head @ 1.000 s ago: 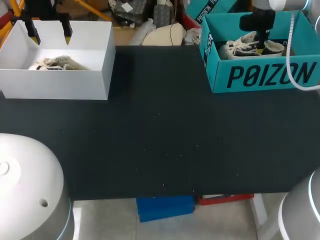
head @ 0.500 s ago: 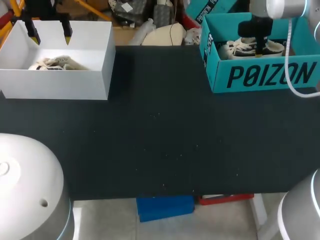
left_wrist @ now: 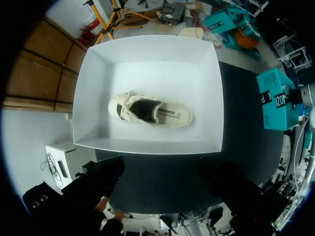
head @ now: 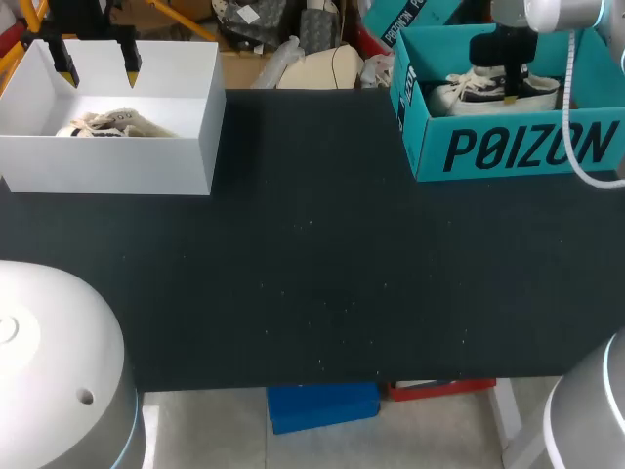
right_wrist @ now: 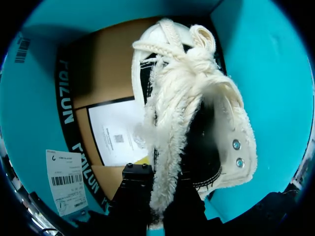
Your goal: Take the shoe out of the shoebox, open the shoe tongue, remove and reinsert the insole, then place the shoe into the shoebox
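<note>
The fingers (right_wrist: pixel 134 191) of the right gripper (head: pixel 505 88) were clamped on the black-and-white shoe (head: pixel 454 96), holding it inside the teal shoebox (head: pixel 508 147) at the table's (head: pixel 312 274) far right corner. The left gripper (head: pixel 98 66) hung with its fingers spread above a white box (head: pixel 117 156) containing a cream shoe (head: pixel 107 125).
</note>
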Robot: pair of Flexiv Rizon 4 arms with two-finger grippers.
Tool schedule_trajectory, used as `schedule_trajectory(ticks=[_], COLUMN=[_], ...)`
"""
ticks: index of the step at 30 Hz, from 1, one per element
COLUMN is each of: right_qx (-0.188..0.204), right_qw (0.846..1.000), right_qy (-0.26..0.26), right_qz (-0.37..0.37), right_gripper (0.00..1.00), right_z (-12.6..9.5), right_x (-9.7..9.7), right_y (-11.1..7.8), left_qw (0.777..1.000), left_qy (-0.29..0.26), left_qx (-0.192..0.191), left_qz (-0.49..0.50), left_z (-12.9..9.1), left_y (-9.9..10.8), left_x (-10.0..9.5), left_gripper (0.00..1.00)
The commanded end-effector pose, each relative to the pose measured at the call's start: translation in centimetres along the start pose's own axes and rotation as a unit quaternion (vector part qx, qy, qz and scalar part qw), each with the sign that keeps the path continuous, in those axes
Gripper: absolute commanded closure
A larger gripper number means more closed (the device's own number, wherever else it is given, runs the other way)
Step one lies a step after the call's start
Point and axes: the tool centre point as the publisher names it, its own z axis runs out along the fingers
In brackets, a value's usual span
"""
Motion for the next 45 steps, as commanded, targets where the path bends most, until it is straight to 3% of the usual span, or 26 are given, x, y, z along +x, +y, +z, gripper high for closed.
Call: schedule_trajectory(ticks=[1, 9, 16, 22, 27, 31, 37, 42, 45], right_qx=[0.004, 0.035, 0.069, 0.088, 0.095, 0.086, 0.061, 0.045, 0.049], right_qw=[1.0, 0.995, 0.986, 0.976, 0.969, 0.965, 0.966, 0.965, 0.967], right_qy=[-0.021, -0.087, -0.142, -0.187, -0.215, -0.233, -0.244, -0.251, -0.244], right_qz=[0.002, 0.021, 0.047, 0.066, 0.076, 0.079, 0.063, 0.057, 0.047], right_gripper=[1.0, 1.0, 1.0, 1.0, 1.0, 1.0, 1.0, 1.0, 1.0], right_z=[-4.6, -13.2, -21.6, -28.1, -31.9, -33.8, -34.5, -33.5, -31.7], right_x=[2.6, 5.7, 10.0, 15.4, 20.9, 25.4, 31.4, 35.4, 37.2], right_y=[-1.5, -3.2, -2.0, 1.4, 5.8, 9.6, 15.7, 20.4, 23.0], left_qw=[1.0, 1.0, 1.0, 1.0, 1.0, 1.0, 1.0, 1.0, 1.0], left_qy=[-0.001, -0.001, -0.001, -0.001, -0.001, -0.001, -0.001, -0.001, -0.001], left_qx=[-0.001, -0.001, -0.001, -0.001, -0.001, -0.001, -0.001, -0.001, -0.001], left_qz=[0.0, 0.0, 0.0, 0.0, 0.0, 0.0, 0.0, 0.0, 0.0], left_z=[-0.1, -0.1, -0.1, -0.1, -0.1, -0.1, -0.1, -0.1, -0.1], left_y=[0.0, 0.0, 0.0, 0.0, 0.0, 0.0, 0.0, 0.0, 0.0], left_x=[0.0, 0.0, 0.0, 0.0, 0.0, 0.0, 0.0, 0.0, 0.0], left_gripper=[0.0, 0.0, 0.0, 0.0, 0.0, 0.0, 0.0, 0.0, 0.0])
